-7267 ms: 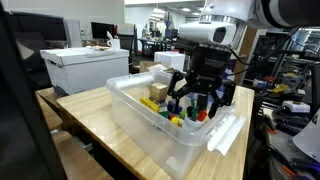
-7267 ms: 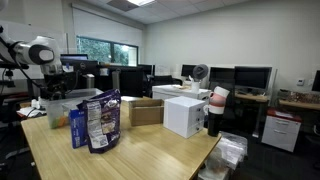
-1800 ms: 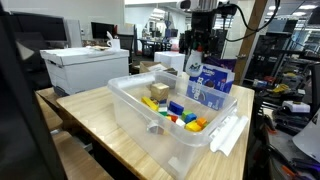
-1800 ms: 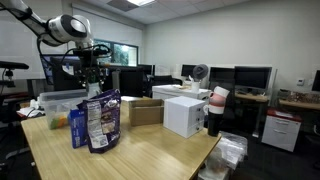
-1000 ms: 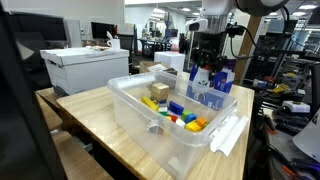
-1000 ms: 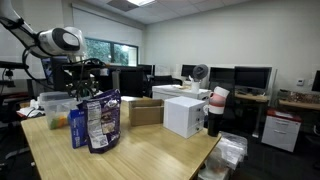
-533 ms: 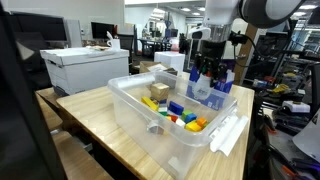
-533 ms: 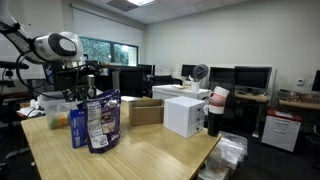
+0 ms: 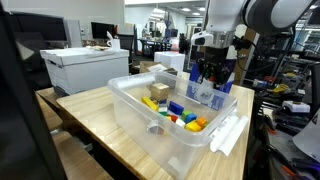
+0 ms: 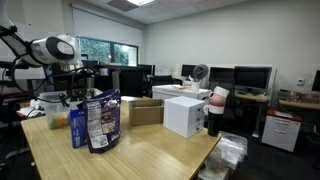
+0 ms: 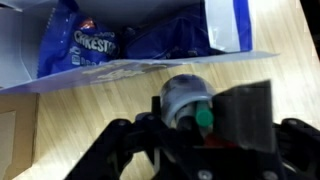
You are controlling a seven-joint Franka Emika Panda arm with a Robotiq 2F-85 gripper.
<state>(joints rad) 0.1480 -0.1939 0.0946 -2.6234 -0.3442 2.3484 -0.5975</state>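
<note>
Blur in the wrist view leaves the small grey round-topped object [image 11: 186, 95] hard to name. The gripper [image 11: 196, 112] is clamped on it, over the desk [image 11: 70, 115] just beside the blue snack bags [image 11: 75, 45]. In the first exterior view it shows pale below the fingers. The clear plastic bin [image 9: 128, 92] holds coloured blocks [image 9: 180, 112]. Open wood runs from the bags to the desk's near edge [image 10: 130, 165].

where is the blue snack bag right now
In an exterior view the blue snack bag stands upright on the wooden table, next to the clear bin, with the gripper just above it.
</note>
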